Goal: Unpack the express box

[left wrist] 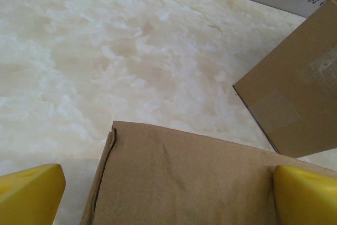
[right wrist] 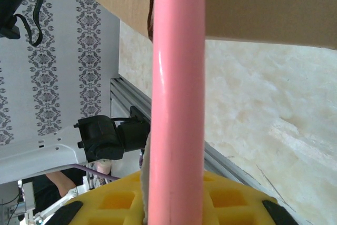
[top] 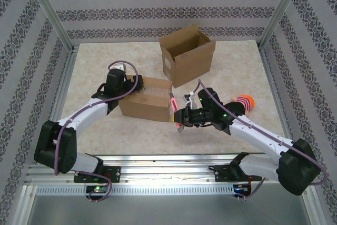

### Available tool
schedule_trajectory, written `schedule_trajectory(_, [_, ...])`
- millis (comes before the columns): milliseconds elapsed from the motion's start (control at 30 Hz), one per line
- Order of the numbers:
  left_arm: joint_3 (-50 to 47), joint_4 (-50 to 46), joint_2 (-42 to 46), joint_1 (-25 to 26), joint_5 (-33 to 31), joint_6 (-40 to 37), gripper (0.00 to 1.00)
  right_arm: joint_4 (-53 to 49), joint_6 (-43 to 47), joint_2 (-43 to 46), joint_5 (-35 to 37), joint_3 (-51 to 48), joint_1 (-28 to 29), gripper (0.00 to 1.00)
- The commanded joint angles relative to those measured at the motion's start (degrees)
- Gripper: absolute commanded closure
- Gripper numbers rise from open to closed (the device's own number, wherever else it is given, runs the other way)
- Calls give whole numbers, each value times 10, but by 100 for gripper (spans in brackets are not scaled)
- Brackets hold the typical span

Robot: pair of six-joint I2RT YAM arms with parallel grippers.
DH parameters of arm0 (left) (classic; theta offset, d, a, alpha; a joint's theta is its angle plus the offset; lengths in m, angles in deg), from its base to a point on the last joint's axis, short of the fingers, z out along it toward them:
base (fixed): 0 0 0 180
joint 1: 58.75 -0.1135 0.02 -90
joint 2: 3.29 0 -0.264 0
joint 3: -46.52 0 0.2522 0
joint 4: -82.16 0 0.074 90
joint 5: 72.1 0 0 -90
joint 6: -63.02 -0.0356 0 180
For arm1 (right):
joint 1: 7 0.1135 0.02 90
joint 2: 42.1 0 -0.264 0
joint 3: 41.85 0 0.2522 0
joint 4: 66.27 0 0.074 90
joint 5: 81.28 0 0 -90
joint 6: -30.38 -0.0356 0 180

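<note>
On the table (top: 105,130), near its middle, the taped box (top: 145,99) is laid, just in front of an open box (top: 187,54). The left gripper (left wrist: 168,198) is held wide open over the taped box's left end, likely to steady it. A pink tool (right wrist: 176,104) is squeezed in the right gripper (top: 181,117), its tip at the right end, likely for cutting tape

The closed cardboard box (left wrist: 184,183) runs off the left wrist view's bottom edge, the second box (left wrist: 289,98) off its right. The pink rod-shaped tool (right wrist: 176,104) leaves the right wrist view's top, tip unseen. Overhead, centre right, an orange striped object (top: 245,101) is too small to identify.
</note>
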Motion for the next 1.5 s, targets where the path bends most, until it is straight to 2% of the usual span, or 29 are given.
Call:
schedule_trajectory(0, [-61, -225, -83, 5, -40, 11, 1, -6, 3, 3, -69, -18, 24, 100])
schedule_trajectory(733, [-62, -224, -83, 6, -41, 11, 1, 40, -8, 1, -104, -44, 42, 100])
schedule_trajectory(1167, [-61, -225, -84, 6, -41, 11, 1, 74, -28, 19, -97, -60, 67, 100])
schedule_trajectory(1367, [-61, -225, -84, 6, -40, 11, 1, 51, -16, 40, -82, -63, 65, 100])
schedule_trajectory(1467, [-62, -225, -84, 7, -40, 10, 1, 39, -7, 49, -81, -67, 45, 100])
